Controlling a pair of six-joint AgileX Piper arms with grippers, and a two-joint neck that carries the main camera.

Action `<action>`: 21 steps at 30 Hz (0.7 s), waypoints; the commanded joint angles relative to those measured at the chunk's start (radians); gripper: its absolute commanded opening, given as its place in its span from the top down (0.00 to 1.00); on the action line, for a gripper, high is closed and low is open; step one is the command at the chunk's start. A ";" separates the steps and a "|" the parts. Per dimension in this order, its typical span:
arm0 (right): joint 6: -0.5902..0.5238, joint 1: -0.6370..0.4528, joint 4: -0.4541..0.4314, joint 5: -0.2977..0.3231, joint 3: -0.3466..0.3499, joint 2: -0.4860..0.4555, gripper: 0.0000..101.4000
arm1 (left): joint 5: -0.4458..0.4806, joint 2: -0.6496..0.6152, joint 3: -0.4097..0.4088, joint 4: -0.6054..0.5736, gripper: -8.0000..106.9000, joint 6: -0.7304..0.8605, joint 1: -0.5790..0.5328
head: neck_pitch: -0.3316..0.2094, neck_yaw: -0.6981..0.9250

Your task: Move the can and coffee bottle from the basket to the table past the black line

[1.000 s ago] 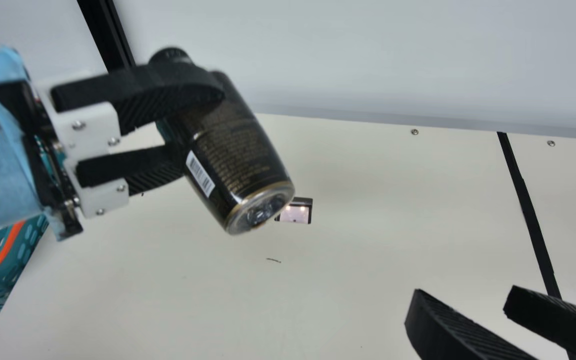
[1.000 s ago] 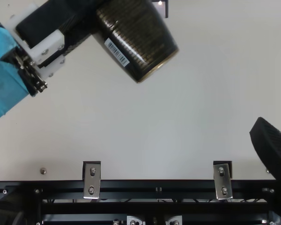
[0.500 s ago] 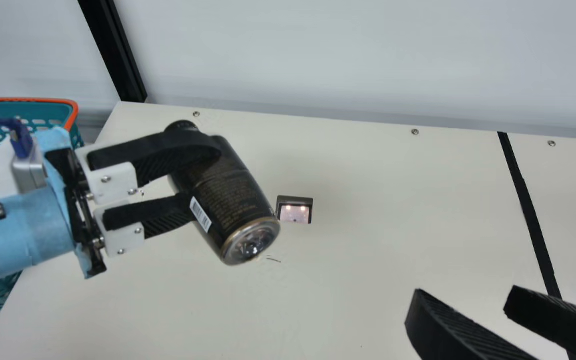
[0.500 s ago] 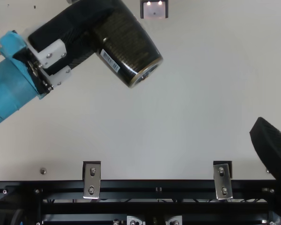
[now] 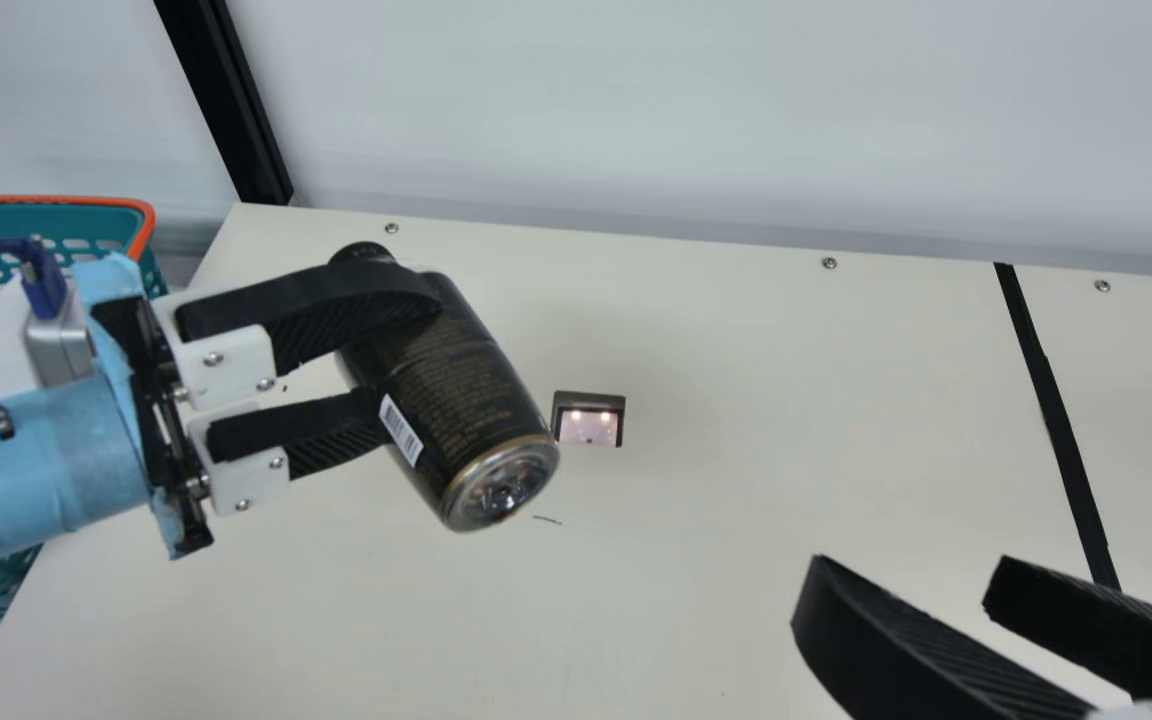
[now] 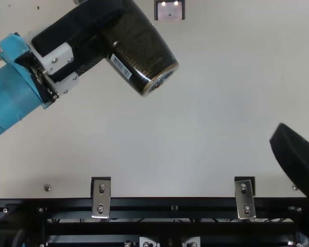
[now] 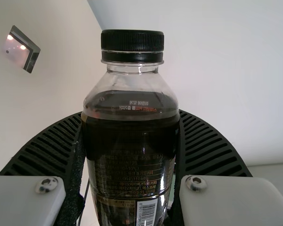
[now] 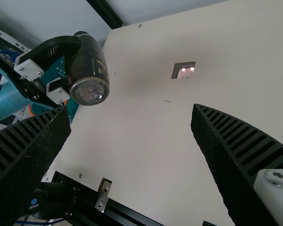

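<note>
Coffee bottle (image 5: 466, 390) held over the tabletop (image 5: 686, 560), on the basket (image 5: 66, 201) side of the black line (image 5: 1056, 430). Right pincer (image 8: 129, 117) released, fingers wide apart with nothing between them; well apart from the bottle but nearer the line. Left pincer (image 5: 401, 360) grasping the bottle's upper body from both sides, so the left arm is nearer. Long axis runs obliquely: cap (image 7: 132, 41) away from the right arm, base (image 5: 504, 485) facing it. Judgement: hand-over likely; right pincer should close on the exposed lower body, approaching from the base end
</note>
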 commanded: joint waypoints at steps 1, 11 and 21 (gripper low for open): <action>0.095 0.119 -0.030 -0.056 0.038 -0.019 0.00 | 0.000 0.000 0.000 0.000 0.84 0.000 0.000 | -0.007 0.015; 0.219 0.281 0.131 -0.218 0.131 0.056 0.00 | 0.000 0.000 0.000 0.000 0.84 0.000 0.000 | -0.007 0.015; 0.217 0.283 0.130 -0.228 0.139 0.068 0.00 | 0.000 0.000 0.000 0.000 0.84 0.000 0.000 | -0.007 0.015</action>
